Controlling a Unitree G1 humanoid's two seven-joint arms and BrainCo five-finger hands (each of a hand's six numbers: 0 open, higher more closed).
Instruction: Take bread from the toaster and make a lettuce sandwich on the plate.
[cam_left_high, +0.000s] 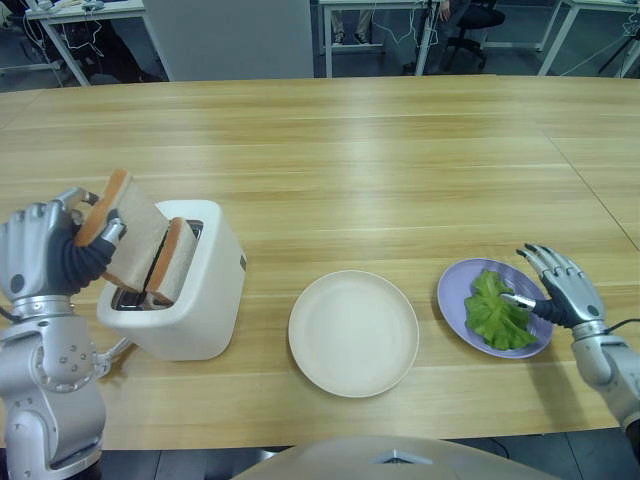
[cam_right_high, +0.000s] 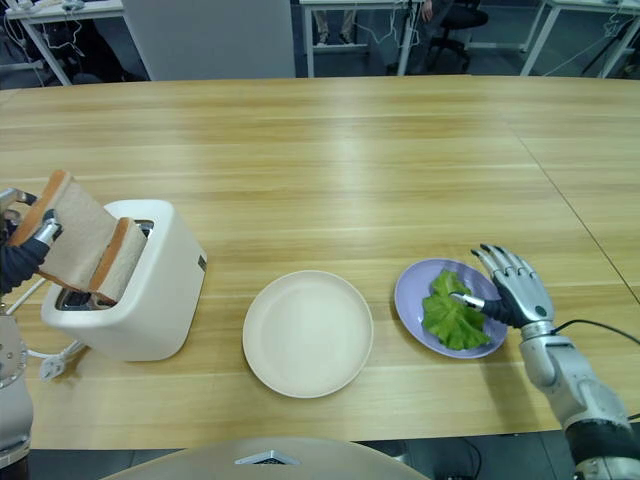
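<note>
While left hand (cam_left_high: 45, 250) grips bread (cam_left_high: 130, 225), plate (cam_left_high: 353, 332) lies between toaster (cam_left_high: 195, 300) and lettuce (cam_left_high: 497, 312).

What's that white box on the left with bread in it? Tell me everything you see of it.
It is a toaster, a white rounded box, smooth like plastic, with two slots on top. It stands on the wooden table, left of the cream plate, a pale cord trailing from its base. One slice of bread sticks far out, tilted, gripped by the robot's left hand; a second slice leans in the other slot.
</note>
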